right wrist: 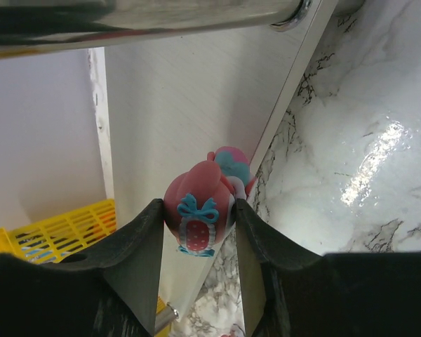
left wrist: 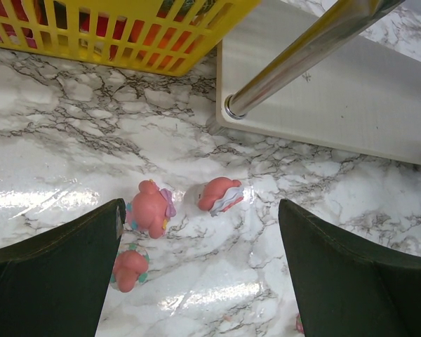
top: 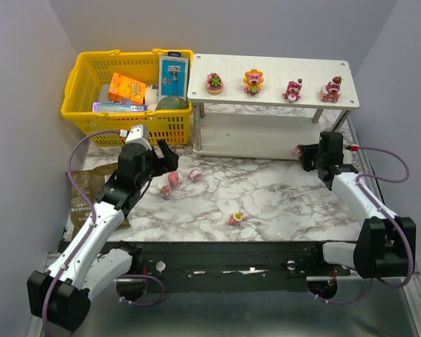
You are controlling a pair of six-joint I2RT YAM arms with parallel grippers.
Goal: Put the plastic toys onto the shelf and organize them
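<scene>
- The right gripper (top: 307, 157) is clenched on a pink toy with a blue bow (right wrist: 196, 214), at the right front corner of the shelf (top: 266, 100), level with its lower tier.
- The left gripper (left wrist: 200, 235) hangs with jaws spread wide and empty over three fallen toys (left wrist: 151, 208) on the table (top: 288, 196), near the shelf's left front corner and the yellow basket (top: 91, 74).
- Four standing toys (top: 253, 81) line the top tier.
- A lone toy (top: 236, 219) lies towards the middle of the table's front edge.

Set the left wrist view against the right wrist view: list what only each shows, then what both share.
Left wrist only: loose pink toys lying between the wide-open left fingers. Right wrist only: a pink toy with a blue bow, clamped between the right fingers. Both: the shelf, its silver leg, the yellow basket and the marble table.
</scene>
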